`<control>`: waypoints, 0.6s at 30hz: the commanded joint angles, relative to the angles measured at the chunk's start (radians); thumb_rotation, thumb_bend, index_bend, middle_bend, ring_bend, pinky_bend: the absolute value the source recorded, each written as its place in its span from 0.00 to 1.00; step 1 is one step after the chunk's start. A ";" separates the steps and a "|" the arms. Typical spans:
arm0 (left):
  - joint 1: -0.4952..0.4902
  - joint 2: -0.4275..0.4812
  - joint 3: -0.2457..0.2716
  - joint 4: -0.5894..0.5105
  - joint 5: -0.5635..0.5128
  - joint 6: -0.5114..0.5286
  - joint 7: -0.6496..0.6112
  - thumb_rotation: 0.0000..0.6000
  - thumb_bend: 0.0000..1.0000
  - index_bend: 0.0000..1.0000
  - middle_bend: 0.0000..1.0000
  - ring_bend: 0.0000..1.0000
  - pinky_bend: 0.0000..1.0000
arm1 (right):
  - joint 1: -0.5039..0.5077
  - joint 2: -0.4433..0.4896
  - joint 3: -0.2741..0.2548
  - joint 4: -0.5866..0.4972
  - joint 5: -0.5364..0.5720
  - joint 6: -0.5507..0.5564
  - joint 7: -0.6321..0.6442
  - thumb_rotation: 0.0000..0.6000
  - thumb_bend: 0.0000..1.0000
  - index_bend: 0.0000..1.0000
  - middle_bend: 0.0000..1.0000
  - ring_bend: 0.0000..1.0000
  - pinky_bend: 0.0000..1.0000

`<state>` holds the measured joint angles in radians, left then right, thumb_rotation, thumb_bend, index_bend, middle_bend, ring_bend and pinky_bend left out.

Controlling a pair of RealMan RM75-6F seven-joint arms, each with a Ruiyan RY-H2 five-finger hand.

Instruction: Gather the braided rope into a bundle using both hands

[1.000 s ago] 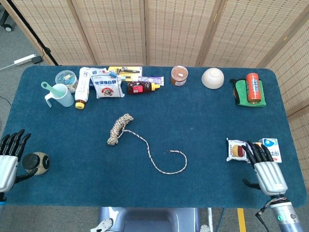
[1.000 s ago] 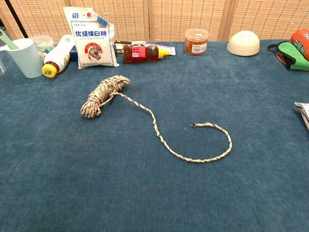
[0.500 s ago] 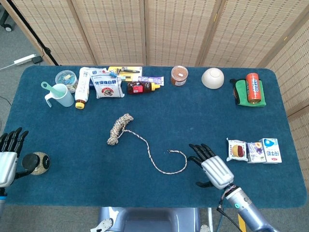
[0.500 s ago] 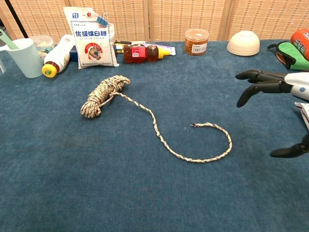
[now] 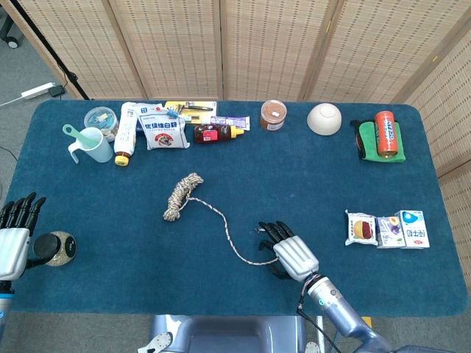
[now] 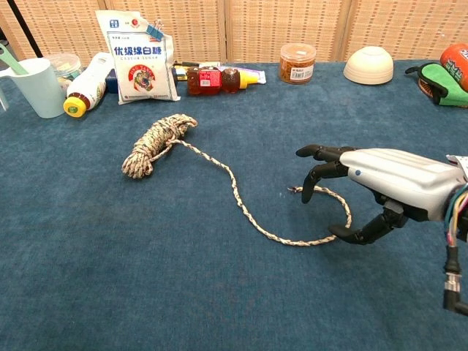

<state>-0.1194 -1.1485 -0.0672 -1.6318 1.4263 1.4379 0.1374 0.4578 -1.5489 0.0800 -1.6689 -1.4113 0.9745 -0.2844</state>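
1 braided rope (image 5: 185,197) lies mid-table: its wound part sits left of centre and 1 loose tail (image 6: 241,197) runs off to the right, ending in a hooked curve. The right hand (image 5: 288,251) hovers over that curve with fingers spread and slightly curled and the thumb (image 6: 358,232) apart below the strand; it holds nothing, and whether any fingertip touches the rope cannot be told. The left hand (image 5: 15,234) waits at the table's left edge, fingers extended and empty, just beside 1 dark round object (image 5: 56,245).

Along the far edge stand 1 mug (image 5: 90,144), 1 white sugar bag (image 6: 137,67), 1 white bottle with a yellow cap (image 6: 85,86), 1 brown-lidded jar (image 5: 273,115), 1 upturned bowl (image 5: 324,118) and 1 orange can (image 5: 385,134) on 1 green cloth (image 5: 366,138). 3 small packets (image 5: 386,229) lie in a row near the right edge.
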 commanded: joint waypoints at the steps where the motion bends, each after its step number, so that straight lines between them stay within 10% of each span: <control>1: -0.001 0.001 -0.001 0.000 -0.004 -0.003 -0.001 1.00 0.10 0.00 0.00 0.00 0.00 | 0.008 -0.018 -0.005 0.014 0.011 -0.005 -0.004 1.00 0.42 0.34 0.00 0.00 0.00; 18: -0.004 0.005 -0.001 0.000 -0.014 -0.011 -0.005 1.00 0.10 0.00 0.00 0.00 0.00 | 0.026 -0.107 -0.031 0.125 0.038 -0.010 -0.003 1.00 0.42 0.38 0.00 0.00 0.00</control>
<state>-0.1234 -1.1436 -0.0678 -1.6316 1.4121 1.4269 0.1320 0.4812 -1.6449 0.0493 -1.5586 -1.3779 0.9642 -0.2869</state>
